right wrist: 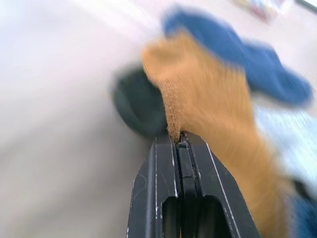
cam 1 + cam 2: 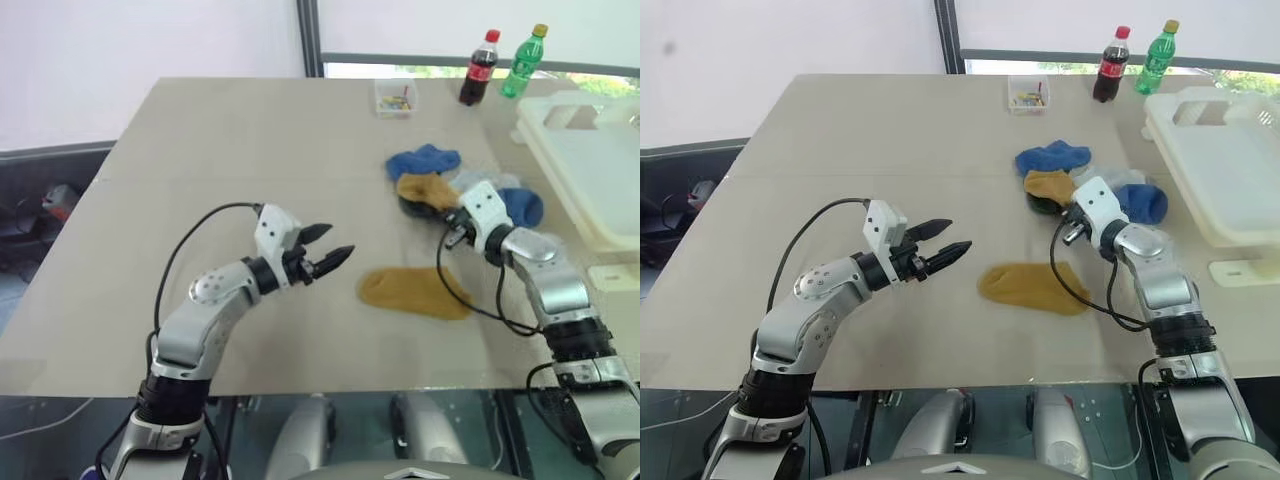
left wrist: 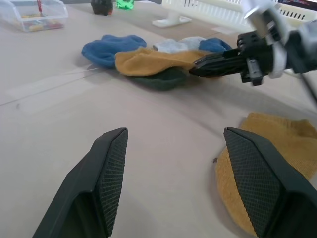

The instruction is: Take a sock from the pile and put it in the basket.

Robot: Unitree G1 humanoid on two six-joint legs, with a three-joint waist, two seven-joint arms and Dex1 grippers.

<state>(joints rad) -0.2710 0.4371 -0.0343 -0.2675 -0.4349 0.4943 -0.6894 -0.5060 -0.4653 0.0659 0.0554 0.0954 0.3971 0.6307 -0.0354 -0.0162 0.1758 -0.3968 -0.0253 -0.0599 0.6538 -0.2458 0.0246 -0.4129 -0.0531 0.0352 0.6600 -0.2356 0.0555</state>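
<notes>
Nearest, the left gripper hovers over the table with jaws spread and empty, a lone mustard sock beside it, while the right gripper pinches a yellow sock on the pile, and the basket beyond is cropped, the bottles' labels unreadable.

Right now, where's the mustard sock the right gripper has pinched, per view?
Left eye: mustard sock mid-right, on the pile, right gripper at its near edge.
Right eye: same sock, right of centre.
Left wrist: upper middle, over the dark green sock.
Right wrist: centre, fingers shut on its edge.
Shared landmark: blue sock just behind it.
</notes>
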